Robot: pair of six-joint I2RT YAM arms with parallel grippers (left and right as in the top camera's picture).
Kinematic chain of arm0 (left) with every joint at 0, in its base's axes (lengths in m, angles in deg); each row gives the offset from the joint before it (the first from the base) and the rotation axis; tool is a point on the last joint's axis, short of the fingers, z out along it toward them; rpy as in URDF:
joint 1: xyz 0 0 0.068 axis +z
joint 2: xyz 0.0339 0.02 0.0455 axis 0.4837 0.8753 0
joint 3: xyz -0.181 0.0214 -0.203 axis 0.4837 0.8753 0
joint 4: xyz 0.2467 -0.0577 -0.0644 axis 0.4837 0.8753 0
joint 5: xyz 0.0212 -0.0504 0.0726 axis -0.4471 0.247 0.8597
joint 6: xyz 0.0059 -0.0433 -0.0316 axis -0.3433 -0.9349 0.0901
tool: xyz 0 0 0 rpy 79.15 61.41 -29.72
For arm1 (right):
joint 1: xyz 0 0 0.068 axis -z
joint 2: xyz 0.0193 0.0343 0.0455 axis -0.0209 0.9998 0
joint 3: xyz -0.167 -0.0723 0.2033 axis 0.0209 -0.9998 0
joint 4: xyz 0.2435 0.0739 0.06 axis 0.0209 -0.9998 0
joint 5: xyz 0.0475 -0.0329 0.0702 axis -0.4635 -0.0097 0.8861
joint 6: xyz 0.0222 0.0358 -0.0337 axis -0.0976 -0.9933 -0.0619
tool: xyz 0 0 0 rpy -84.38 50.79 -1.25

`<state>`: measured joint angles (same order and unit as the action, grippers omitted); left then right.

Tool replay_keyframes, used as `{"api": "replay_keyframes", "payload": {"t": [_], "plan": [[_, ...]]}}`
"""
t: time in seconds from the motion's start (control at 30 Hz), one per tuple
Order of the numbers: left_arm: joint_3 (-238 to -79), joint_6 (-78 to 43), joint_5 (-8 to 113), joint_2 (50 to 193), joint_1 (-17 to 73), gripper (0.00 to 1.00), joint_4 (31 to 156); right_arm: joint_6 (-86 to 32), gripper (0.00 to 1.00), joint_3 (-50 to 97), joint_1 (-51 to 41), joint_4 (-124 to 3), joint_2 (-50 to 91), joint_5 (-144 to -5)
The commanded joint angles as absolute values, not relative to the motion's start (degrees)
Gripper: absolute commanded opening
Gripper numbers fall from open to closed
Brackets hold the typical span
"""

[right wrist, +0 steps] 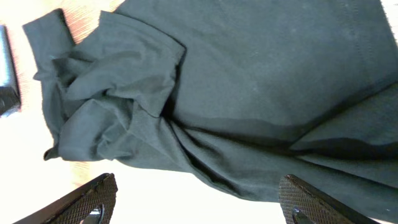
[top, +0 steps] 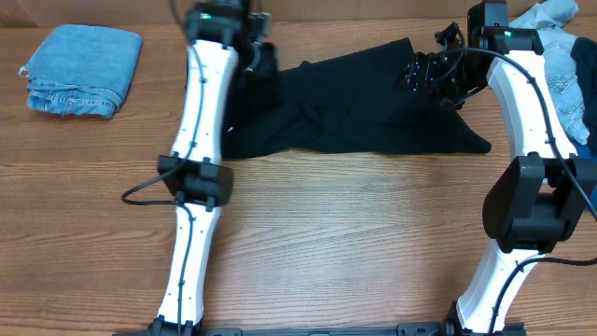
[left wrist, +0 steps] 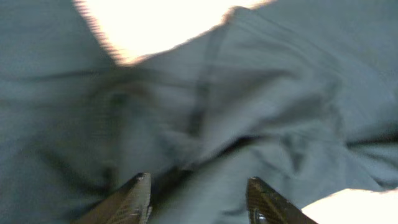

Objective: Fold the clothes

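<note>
A large black T-shirt (top: pixel 354 107) lies crumpled across the far middle of the wooden table. My left gripper (top: pixel 259 58) is at the shirt's left end; in the left wrist view its jaws (left wrist: pixel 198 196) are open just above the wrinkled fabric (left wrist: pixel 249 112). My right gripper (top: pixel 424 73) is over the shirt's right part; in the right wrist view its jaws (right wrist: pixel 198 199) are wide open above the shirt's edge (right wrist: pixel 236 93), holding nothing. A folded light-blue denim piece (top: pixel 82 70) lies at the far left.
A pile of light-blue and royal-blue garments (top: pixel 569 65) sits at the far right edge, behind my right arm. Bare wooden table (top: pixel 354 233) spreads in front of the shirt between the two arm bases.
</note>
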<state>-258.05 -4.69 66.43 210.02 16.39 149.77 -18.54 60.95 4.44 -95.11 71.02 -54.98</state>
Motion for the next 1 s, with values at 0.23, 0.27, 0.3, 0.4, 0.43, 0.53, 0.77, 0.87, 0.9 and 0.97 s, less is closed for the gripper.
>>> {"api": "replay_keyframes", "payload": {"t": [0.23, 0.27, 0.3, 0.4, 0.43, 0.53, 0.77, 0.87, 0.9, 0.97], "plan": [[-257.83, -9.90, 71.26, 209.25, 13.53, 0.55, 147.39, -18.71, 0.87, 61.37, 4.46, -95.20, 70.51, -56.81], [-257.44, -10.27, 71.37, 209.25, 13.53, 0.55, 147.96, -18.71, 0.87, 61.37, 4.46, -95.20, 70.51, -56.81], [-256.93, -10.29, 71.50, 209.25, 13.53, 0.55, 147.98, -18.71, 0.87, 61.37, 4.46, -95.18, 70.51, -56.83], [-254.86, -11.60, 72.02, 209.25, 13.46, 0.56, 147.54, -18.71, 0.87, 61.37, 4.46, -95.05, 70.51, -56.81], [-253.68, -13.15, 73.03, 209.25, 13.48, 0.55, 147.39, -18.71, 0.87, 61.37, 4.46, -95.03, 70.51, -56.81], [-250.53, -19.21, 73.51, 209.25, 13.53, 0.49, 146.38, -18.71, 0.87, 61.37, 4.46, -95.00, 70.51, -56.83], [-249.04, -30.18, 75.52, 209.25, 13.53, 0.47, 145.18, -18.69, 0.87, 61.37, 4.46, -95.03, 70.51, -56.83], [-248.48, -32.17, 76.46, 209.25, 13.53, 0.51, 144.15, -18.69, 0.87, 61.37, 4.46, -95.05, 70.51, -56.81], [-248.10, -32.17, 76.44, 209.25, 13.53, 0.52, 143.13, -18.69, 0.87, 61.37, 4.46, -95.07, 70.51, -56.83], [-247.34, -32.61, 76.42, 209.25, 13.53, 0.54, 141.70, -18.69, 0.87, 61.37, 4.46, -95.05, 70.51, -56.81]]}}
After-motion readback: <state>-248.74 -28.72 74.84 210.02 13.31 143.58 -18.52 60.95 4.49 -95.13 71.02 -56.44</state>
